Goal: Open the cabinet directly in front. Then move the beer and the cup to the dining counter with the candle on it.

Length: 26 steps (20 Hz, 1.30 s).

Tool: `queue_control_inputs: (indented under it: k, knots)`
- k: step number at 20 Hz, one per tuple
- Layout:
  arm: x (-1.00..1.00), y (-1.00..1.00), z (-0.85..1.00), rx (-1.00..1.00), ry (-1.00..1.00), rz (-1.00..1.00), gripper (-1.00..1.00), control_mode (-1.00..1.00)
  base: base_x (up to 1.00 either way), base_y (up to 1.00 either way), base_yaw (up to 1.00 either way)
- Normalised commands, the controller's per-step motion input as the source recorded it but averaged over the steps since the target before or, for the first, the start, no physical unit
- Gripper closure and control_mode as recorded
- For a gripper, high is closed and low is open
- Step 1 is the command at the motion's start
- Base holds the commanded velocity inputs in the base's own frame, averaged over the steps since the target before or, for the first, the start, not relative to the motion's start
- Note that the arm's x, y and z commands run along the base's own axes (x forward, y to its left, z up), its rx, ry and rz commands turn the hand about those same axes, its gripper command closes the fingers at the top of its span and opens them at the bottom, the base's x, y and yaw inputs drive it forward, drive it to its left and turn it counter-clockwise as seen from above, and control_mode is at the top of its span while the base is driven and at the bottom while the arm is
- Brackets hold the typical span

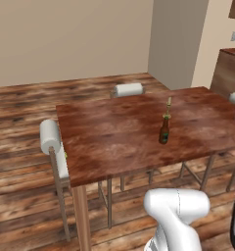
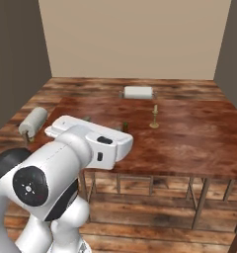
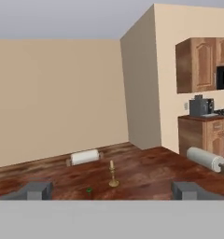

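beer (image 1: pixel 164 131) upright on the table (image 1: pixel 114 142), neck pointing up, near the upright candle (image 1: pixel 168 107); fingers (image 3: pixel 39 190) spread apart, empty.

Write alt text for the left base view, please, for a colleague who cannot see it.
A dark beer bottle stands upright on the glossy reddish-brown dining counter, just in front of a thin candle in a brass holder. White-cushioned stools surround the counter on a wood floor.

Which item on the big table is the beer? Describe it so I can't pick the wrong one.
Find the dining counter, the large table with the glossy reddish-brown wood-grain top. Near its middle two small things stand close together. The beer is the dark brown bottle with a slim neck, on the robot's side of the candle, which is thin and pale in a brass holder.
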Motion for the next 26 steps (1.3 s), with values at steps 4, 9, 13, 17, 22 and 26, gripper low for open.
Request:
queue_control_inputs:
  k: [4, 9, 13, 17, 22, 26]
  knots:
    - [0.00, 0.00, 0.00, 0.00, 0.00, 0.00, -1.00, 1.00, -0.36, -0.34, -0.05]
    - [0.00, 0.00, 0.00, 0.00, 0.00, 0.00, -1.00, 1.00, -0.20, -0.76, -0.19]
    - [0.00, 0.00, 0.00, 0.00, 0.00, 0.00, -1.00, 1.00, -0.01, -0.95, -0.38]
    - [0.00, 0.00, 0.00, 0.00, 0.00, 0.00, -1.00, 1.00, 0.00, -0.84, -0.64]
    - [0.00, 0.00, 0.00, 0.00, 0.00, 0.00, -1.00, 1.00, 0.00, -0.62, -0.75]
    - [0.00, 0.00, 0.00, 0.00, 0.00, 0.00, -1.00, 1.00, 0.00, -0.53, -0.76]
